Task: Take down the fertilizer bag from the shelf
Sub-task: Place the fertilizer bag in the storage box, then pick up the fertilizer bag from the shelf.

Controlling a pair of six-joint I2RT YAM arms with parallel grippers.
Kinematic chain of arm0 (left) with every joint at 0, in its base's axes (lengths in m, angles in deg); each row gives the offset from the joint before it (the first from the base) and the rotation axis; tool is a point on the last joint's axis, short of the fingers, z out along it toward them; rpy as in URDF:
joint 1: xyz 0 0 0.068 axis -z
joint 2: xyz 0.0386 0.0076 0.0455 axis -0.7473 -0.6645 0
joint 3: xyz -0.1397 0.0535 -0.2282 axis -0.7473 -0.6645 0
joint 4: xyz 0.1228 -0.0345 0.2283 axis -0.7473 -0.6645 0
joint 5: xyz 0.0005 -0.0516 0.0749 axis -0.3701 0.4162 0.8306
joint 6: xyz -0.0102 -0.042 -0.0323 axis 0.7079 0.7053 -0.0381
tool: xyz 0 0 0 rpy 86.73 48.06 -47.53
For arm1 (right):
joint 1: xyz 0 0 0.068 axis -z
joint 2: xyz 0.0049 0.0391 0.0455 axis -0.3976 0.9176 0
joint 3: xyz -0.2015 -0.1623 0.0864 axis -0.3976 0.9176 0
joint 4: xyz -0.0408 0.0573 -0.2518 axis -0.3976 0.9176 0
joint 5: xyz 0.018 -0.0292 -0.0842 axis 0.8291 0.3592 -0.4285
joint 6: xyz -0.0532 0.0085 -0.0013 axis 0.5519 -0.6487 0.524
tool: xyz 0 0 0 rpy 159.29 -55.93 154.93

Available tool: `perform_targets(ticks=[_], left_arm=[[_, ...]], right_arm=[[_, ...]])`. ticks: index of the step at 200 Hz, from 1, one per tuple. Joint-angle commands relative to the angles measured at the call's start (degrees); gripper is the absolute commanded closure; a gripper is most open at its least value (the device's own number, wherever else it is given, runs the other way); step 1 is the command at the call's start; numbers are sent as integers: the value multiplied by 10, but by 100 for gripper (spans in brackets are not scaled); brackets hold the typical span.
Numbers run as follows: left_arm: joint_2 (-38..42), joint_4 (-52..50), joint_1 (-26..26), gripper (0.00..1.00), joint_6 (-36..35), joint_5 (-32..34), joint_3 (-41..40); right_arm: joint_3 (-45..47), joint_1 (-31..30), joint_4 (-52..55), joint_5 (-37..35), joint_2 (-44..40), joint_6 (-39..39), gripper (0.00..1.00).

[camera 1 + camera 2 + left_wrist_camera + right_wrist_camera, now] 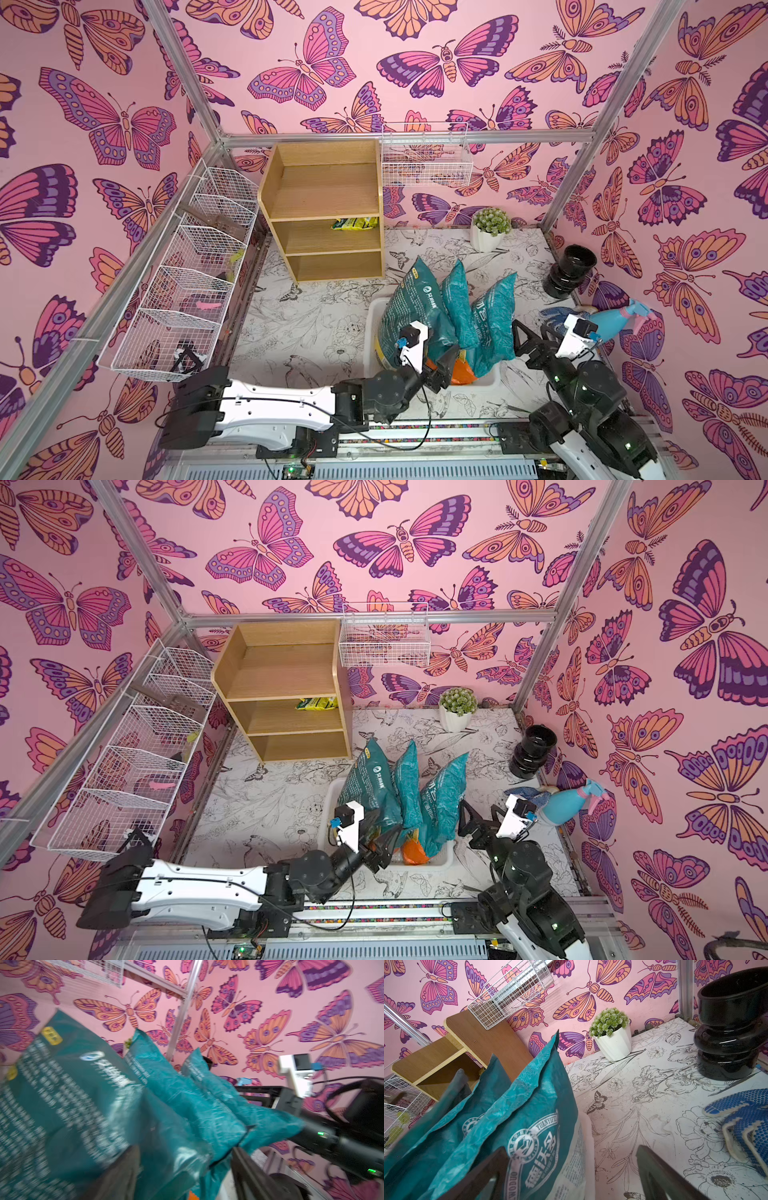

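Fertilizer bag lower centre in tub | left hand apart astride it, right hand apart | likely release; next: withdraw gently

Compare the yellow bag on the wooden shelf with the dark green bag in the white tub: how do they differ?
Colour: the yellow bag is bright yellow; the dark green bag is deep green with white print.
Pose: the yellow bag lies flat; the dark green bag stands on end.
Place: the yellow bag is on the middle tier of the shelf; the dark green bag is in the white tub.
Both are soft printed bags.
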Motion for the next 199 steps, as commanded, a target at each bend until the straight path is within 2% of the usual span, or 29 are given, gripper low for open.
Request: perform_targets(ticks=[1, 14, 47, 54, 73, 78, 85, 93, 104, 109, 123, 134, 144, 165, 183, 199], left_arm=[[61, -33, 6, 11, -29, -44, 24], [97, -61, 6, 0, -38, -21, 25], [177, -99, 6, 0, -73, 15, 5], [193, -115, 6, 0, -82, 52, 3], [217, -133, -7, 0, -76, 263, -13], [219, -137, -21, 0, -67, 290, -21], [219, -171, -58, 0, -35, 295, -25], [214, -255, -101, 0, 37, 269, -9], [187, -368, -207, 0, 129, 173, 22], [169, -397, -247, 0, 162, 109, 33], [119, -400, -375, 0, 222, -44, 43], [87, -348, -446, 0, 248, -124, 37], [63, -316, -484, 1, 264, -159, 42], [13, -270, -522, 6, 269, -212, 77], [-42, -214, -573, 22, 347, -305, 86], [-91, -140, -609, 25, 412, -366, 92]], right_arm=[[2, -4, -2, 0, -5, 11, 1], [2, -4, -2, 0, -4, 11, 1], [2, -4, -3, 0, -4, 11, 1], [2, -4, -3, 0, -4, 11, 1], [2, -4, -5, 2, -4, 12, 1], [2, -4, -5, 2, -4, 12, 1], [2, -4, -5, 2, -3, 12, 1], [2, -4, -5, 2, -3, 12, 1], [3, -4, -6, 2, -4, 12, 1], [3, -4, -6, 1, -4, 11, 1], [2, -4, -3, 2, -4, 11, 1], [2, -4, -2, 3, -5, 11, 1], [3, -4, -3, 2, -5, 11, 1], [5, -4, -7, 1, -4, 13, 1], [7, -4, -7, -2, -4, 13, 1], [11, -4, -9, -2, -6, 14, 1]])
